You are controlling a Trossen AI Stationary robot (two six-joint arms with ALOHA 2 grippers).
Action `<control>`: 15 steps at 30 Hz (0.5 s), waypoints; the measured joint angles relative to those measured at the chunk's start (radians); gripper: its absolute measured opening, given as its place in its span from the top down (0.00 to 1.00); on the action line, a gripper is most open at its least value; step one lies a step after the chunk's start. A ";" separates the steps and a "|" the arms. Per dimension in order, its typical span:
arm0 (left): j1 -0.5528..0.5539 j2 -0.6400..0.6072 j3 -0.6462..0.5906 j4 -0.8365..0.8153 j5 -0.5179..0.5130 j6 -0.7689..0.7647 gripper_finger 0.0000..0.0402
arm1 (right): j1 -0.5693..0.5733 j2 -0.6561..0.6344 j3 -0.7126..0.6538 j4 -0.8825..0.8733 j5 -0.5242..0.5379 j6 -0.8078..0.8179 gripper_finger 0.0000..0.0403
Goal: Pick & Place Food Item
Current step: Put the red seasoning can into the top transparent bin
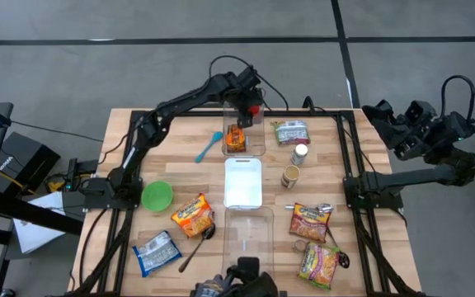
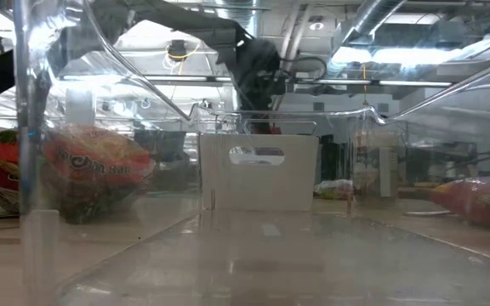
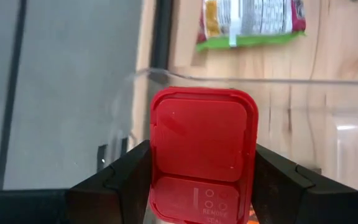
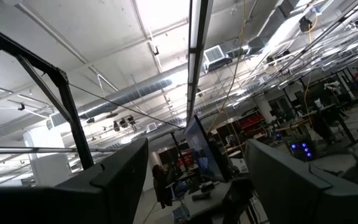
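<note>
A jar with a red flip-top lid [image 3: 202, 149] sits between the fingers of my left gripper [image 1: 252, 106], over the far end of a clear bin [image 1: 246, 132] at the table's far middle. The gripper is shut on the jar. An orange food packet [image 1: 236, 138] lies inside that bin. My right gripper [image 4: 197, 180] stands open off the table's right edge [image 1: 390, 120], pointing up at the ceiling with nothing between its fingers. My left gripper pinches the jar's red lid by two opposite sides [image 3: 157, 155] between its two fingers. The fingers slant steeply down from the table's near-left side. The lid's top faces the wrist camera, and the lid hides the jar's body. Whether the jar's bottom touches the bin cannot be told.
A white bin [image 1: 242, 181] and a second clear bin [image 1: 247, 233] stand in a row toward the near edge. Noodle packets [image 1: 291, 131] [image 1: 193, 214] [image 1: 310, 221], a spice jar [image 1: 301, 153], a can [image 1: 291, 176], a green bowl [image 1: 157, 195] and a blue spatula [image 1: 209, 147] lie around them.
</note>
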 joint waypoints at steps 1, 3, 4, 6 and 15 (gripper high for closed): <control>0.000 0.009 0.000 -0.005 0.001 0.000 0.48 | 0.000 0.000 0.000 0.000 0.000 0.000 0.35; -0.001 0.027 0.000 -0.012 0.000 0.000 0.48 | 0.000 0.000 0.000 0.000 0.000 0.000 0.35; -0.001 0.035 -0.001 -0.014 0.001 0.000 0.48 | 0.000 0.000 0.000 0.000 -0.001 0.000 0.35; -0.001 0.044 -0.002 -0.026 -0.001 0.000 0.48 | 0.000 0.000 0.000 0.000 -0.001 0.000 0.35; 0.003 0.045 -0.002 -0.014 -0.002 0.003 0.48 | 0.000 0.000 0.000 0.000 -0.002 -0.017 0.35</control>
